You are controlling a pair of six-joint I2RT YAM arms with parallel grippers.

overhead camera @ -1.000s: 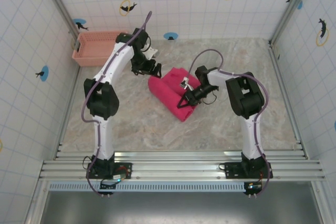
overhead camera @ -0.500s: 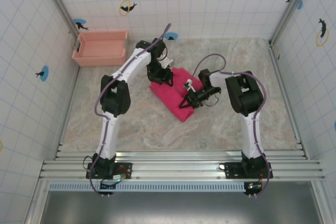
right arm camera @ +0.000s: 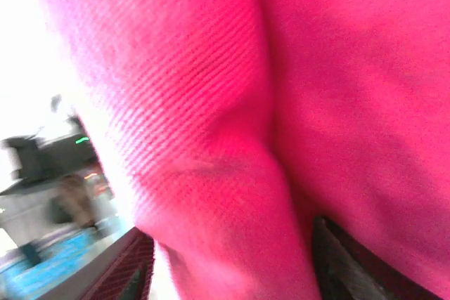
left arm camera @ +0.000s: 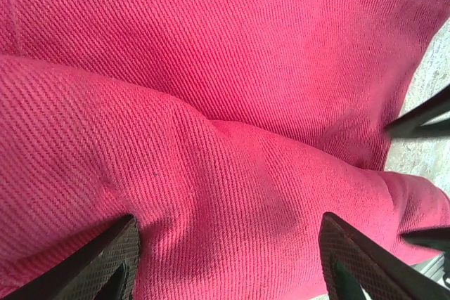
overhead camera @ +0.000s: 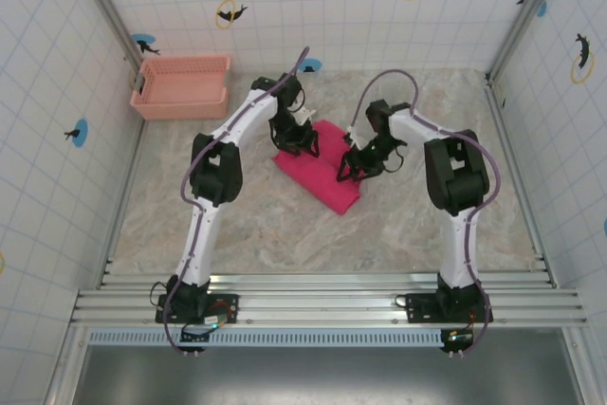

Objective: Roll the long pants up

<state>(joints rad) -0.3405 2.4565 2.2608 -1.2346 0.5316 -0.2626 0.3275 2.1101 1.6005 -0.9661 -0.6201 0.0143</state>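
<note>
Within a second, your left arm swung away from the pale salmon-pink slotted plastic basket and set its left end effector on the far left edge of the bright magenta-pink soft cloth long pants. Your right end effector shifted from across the bundle to its right edge. The pants lay folded in a thick diagonal slab mid-worktop, well apart from the basket.

Both tools flanked the cloth's far end, a placement that judged by the task would let the two ends of a roll be tucked evenly. Seen from the left wrist, the left end effector stood wide, its dark ribbed fingers resting on the fabric either side of a raised fold and clamping nothing. Seen from the right wrist, the fingers stood well apart with a thick fold filling the gap. Whether they pinched it could not be told from the blurred view.
</note>
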